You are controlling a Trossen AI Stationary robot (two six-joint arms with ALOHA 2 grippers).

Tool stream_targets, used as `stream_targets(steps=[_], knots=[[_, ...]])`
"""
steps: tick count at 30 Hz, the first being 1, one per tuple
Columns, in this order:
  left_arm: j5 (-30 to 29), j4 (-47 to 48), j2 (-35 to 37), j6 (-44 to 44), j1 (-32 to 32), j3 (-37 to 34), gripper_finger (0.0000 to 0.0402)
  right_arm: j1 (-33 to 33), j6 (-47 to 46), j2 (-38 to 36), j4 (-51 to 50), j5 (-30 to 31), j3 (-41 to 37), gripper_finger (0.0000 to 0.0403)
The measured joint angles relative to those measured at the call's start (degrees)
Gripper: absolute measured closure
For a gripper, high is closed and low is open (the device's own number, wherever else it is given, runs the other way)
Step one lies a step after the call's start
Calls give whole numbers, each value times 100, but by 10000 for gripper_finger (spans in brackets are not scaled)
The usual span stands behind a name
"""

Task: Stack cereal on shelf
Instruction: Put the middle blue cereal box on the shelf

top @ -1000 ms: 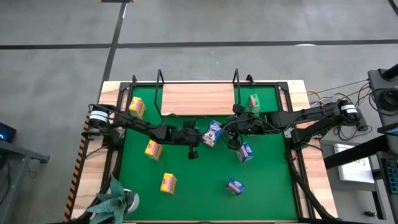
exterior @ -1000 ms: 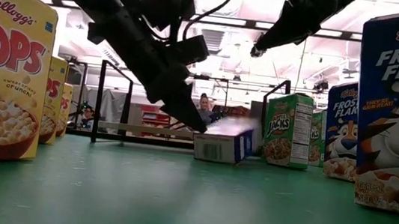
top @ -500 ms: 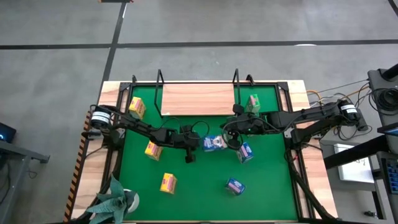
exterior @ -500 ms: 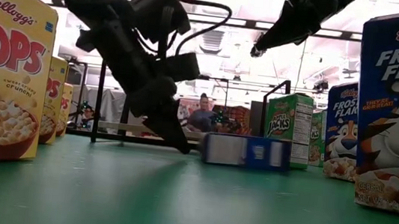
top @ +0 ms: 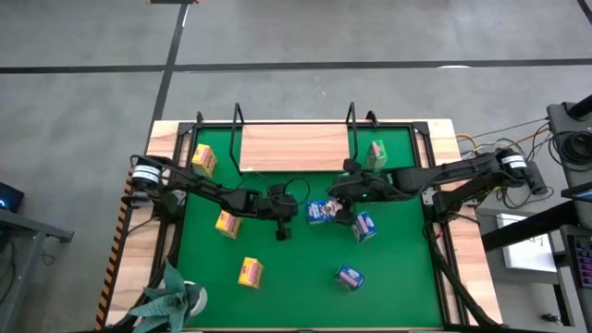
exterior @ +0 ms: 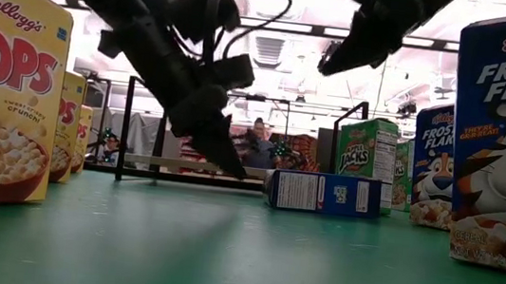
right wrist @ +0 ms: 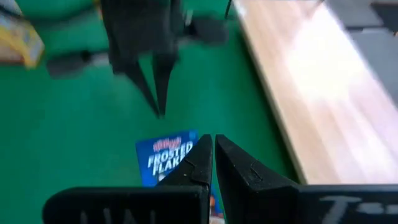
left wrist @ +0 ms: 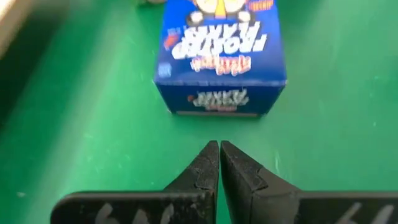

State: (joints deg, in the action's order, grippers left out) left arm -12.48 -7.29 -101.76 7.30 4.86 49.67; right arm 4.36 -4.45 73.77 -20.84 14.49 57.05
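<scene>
**Ana:** Green matting (top: 277, 268) covers the table from overhead, with the wooden shelf (top: 294, 148) at its far edge, bare between its black wire uprights. Both arms meet mid-mat over one blue cereal box (top: 321, 212) lying flat on its side.

**Ben:** What does the low view add?

**Ana:** It shows the blue box (exterior: 324, 193) resting flat on the mat, with the left gripper (exterior: 231, 166) angled down just beside its end, tips near the mat. The right gripper (exterior: 327, 66) hangs well above, clear of the box. A seated person shows far back in the room.

**Ben:** And the fingers?

**Ana:** The left wrist view has the left gripper (left wrist: 219, 149) pinched together on nothing, the box's end (left wrist: 219, 56) just ahead of the tips and apart from them. The right wrist view has the right gripper (right wrist: 212, 144) likewise closed and empty, above the box's printed face (right wrist: 168, 158), with the shelf board (right wrist: 311, 81) alongside.

**Ben:** What else lies around?

**Ana:** A green box (top: 376, 154) stands just beside the shelf's right end. Two more blue boxes (top: 364, 226) (top: 350, 277) lie to the right and nearer the front. Yellow boxes sit left: one (top: 203, 159) by the shelf's left end, one (top: 228, 223) beside the left arm, one (top: 250, 272) toward the front. A potted plant (top: 171, 296) fills the front-left corner.
</scene>
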Motion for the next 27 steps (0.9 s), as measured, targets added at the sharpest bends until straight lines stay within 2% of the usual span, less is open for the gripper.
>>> stream_targets(steps=[11,14,22,27], knots=[[-396,455,968,-314,182,-189,402,0,56,1610,-1911,-8,1233,394],[-401,289,1172,-483,238,-322,402,0,-9,1867,-2486,-14,1488,394],[-149,-738,1207,-328,256,-845,402,62,-455,2140,-3876,-527,1738,394],[-149,-819,1190,-182,256,-939,402,129,-451,2204,-3632,-545,1556,394]])
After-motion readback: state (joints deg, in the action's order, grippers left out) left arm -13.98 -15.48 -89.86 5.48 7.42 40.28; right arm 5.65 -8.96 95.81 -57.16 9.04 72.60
